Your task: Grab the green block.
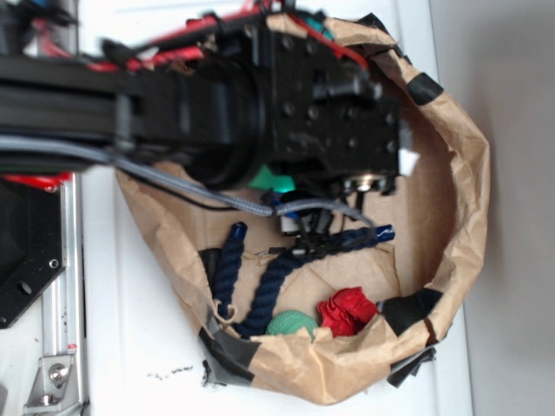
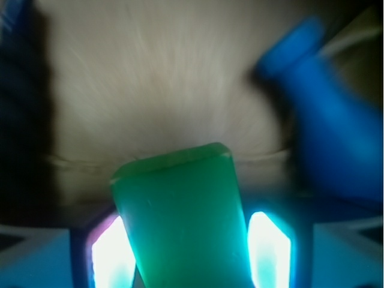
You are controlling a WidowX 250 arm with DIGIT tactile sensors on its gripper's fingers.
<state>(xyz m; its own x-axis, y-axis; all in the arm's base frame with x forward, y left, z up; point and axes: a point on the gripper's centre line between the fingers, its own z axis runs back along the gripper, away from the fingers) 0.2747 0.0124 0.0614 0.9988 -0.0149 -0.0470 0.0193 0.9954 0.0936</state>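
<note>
The green block (image 2: 180, 216) is a thick deep-green block with rounded corners, standing between my two glowing fingers (image 2: 270, 252) in the wrist view. Both of its sides touch the pads, and it stays sharp while the brown floor behind is streaked. My gripper (image 2: 189, 255) is shut on it. In the exterior view only a corner of the green block (image 1: 271, 181) shows under the black arm, inside the paper bag. My gripper (image 1: 293, 206) there is mostly hidden by the arm and cables.
A brown paper bag (image 1: 468, 173) with rolled walls surrounds everything. Inside lie a dark blue rope (image 1: 260, 286), a rounded green ball (image 1: 292, 324) and a red lump (image 1: 347, 310). A blue object (image 2: 330, 132) lies close on the right of the block.
</note>
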